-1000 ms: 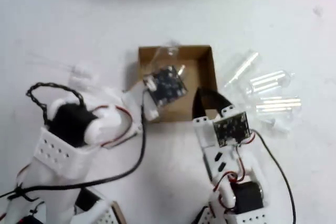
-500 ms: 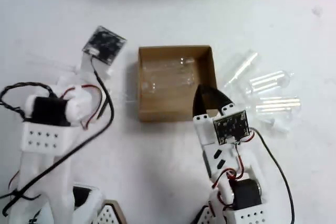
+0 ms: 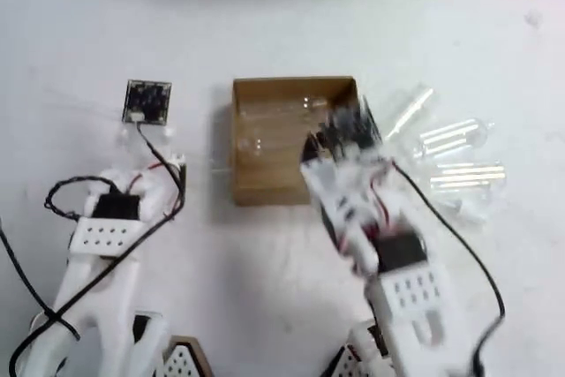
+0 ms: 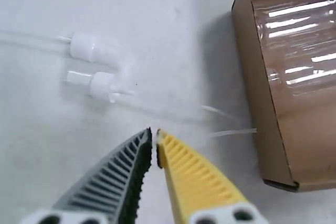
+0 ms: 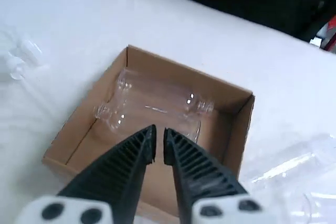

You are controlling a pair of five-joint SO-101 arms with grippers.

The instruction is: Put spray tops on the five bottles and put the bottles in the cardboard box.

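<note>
2 bottles are seen in box, 3 bottles left at its 3 o'clock, tops at 9; left claw, right claw closed, empty.

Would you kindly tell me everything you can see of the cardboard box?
The cardboard box is a shallow, open-topped tray of plain brown card, roughly square, with low upright walls. It sits flat on the white table. Inside, clear bottles lie on their sides toward the far wall; the near floor that shows is bare. On the table off its right side lie loose bottles.
</note>
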